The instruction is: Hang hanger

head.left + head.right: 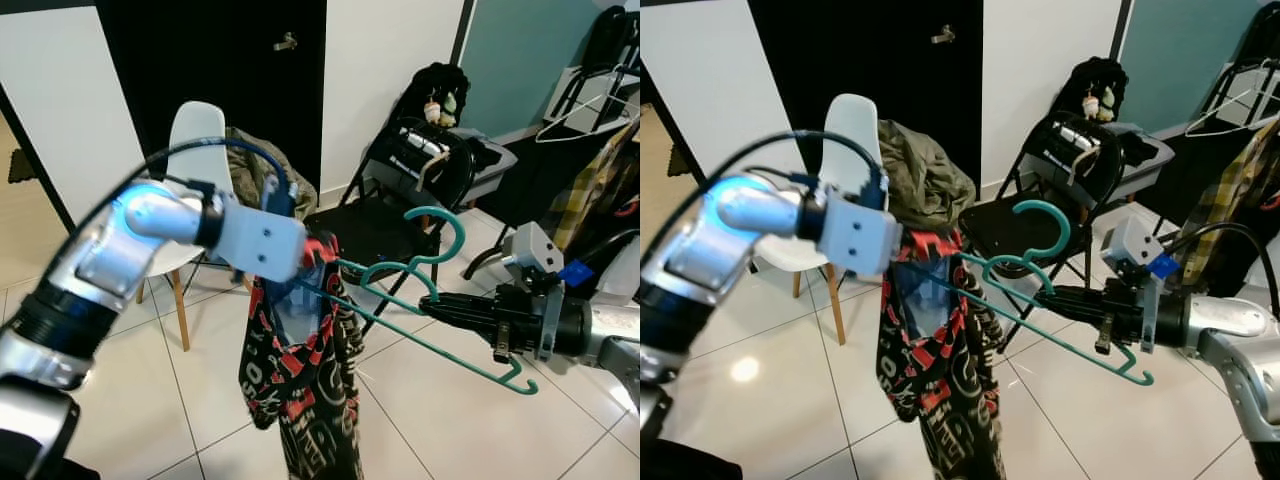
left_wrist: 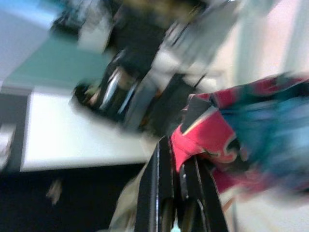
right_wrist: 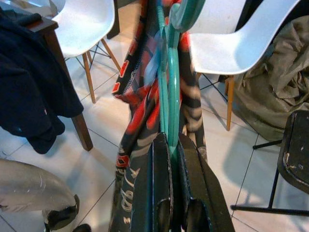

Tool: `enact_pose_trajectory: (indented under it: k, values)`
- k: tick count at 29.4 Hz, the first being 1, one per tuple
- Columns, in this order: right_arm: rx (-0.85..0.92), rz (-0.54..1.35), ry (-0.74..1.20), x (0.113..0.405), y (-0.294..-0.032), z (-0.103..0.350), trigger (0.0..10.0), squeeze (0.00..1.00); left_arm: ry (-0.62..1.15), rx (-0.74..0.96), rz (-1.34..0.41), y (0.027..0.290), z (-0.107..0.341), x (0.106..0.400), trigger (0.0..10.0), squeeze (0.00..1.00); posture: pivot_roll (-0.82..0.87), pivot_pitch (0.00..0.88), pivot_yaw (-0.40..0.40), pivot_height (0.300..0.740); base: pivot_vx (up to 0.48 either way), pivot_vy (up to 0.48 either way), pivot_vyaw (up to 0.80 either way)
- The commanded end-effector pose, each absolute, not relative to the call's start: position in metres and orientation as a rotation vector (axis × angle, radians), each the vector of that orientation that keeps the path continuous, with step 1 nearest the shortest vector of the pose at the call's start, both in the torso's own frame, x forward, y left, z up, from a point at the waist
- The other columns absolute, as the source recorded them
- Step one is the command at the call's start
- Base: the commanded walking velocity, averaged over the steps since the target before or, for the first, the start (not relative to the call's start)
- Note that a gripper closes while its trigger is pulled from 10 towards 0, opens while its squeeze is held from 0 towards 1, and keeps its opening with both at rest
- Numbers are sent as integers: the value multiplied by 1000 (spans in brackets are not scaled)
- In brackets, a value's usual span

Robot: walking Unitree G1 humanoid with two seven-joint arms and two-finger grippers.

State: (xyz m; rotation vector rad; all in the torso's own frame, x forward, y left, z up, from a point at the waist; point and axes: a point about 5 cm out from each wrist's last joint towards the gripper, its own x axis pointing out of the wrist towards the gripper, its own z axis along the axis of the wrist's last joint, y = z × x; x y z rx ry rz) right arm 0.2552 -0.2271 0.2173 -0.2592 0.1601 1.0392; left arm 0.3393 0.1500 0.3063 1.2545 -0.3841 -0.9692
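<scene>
Centre frame, the right gripper (image 1: 455, 312) was clamped on the upper part of the teal plastic hanger (image 1: 425, 295), its hook curling up toward the black folding chair (image 1: 400, 200). The left gripper (image 2: 176, 166) pinched shut on the red-and-black patterned garment (image 1: 300, 380) draped from the hanger, white chair (image 1: 845, 140) behind at upper left.

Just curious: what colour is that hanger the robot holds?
Teal green hanger, clearest in the left eye view.
</scene>
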Motion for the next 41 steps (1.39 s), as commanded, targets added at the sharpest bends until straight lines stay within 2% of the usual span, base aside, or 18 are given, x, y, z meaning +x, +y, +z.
enact_pose_trajectory:
  k: [1,2,6,12,18,19,24,35,41]
  values:
    - [-284,1031,152,252,-227,222,10000,0,-376,1253,-845,165,317,347,10000,0,-47,0,24,740,0,0,0]
    - [-287,1039,161,250,-226,221,10000,0,-352,1241,-778,172,319,353,10000,0,-51,0,26,740,0,0,0]
    - [-287,1054,176,248,-223,218,10000,0,-313,1231,-696,181,320,360,10000,0,-53,0,26,740,0,0,0]
    - [-284,1075,189,244,-217,214,10000,0,-300,1219,-688,180,315,363,10000,0,-56,0,27,740,0,0,0]
    - [-277,1052,170,246,-215,214,10000,0,-390,1173,-841,157,309,355,10000,0,-57,0,29,740,0,0,0]
    - [-277,1044,159,249,-215,215,10000,0,-424,1151,-929,147,305,349,10000,0,-54,0,27,740,0,0,0]
    - [-276,1032,141,252,-213,217,10000,0,-473,1126,-1062,133,299,338,10000,0,-51,0,26,740,0,0,0]
    - [-278,1016,130,253,-214,219,10000,0,-493,1131,-1126,131,297,330,10000,0,-53,0,27,740,0,0,0]
    - [-273,1002,129,257,-212,217,10000,0,-488,1103,-1162,118,289,325,10000,0,-53,0,24,740,0,0,0]
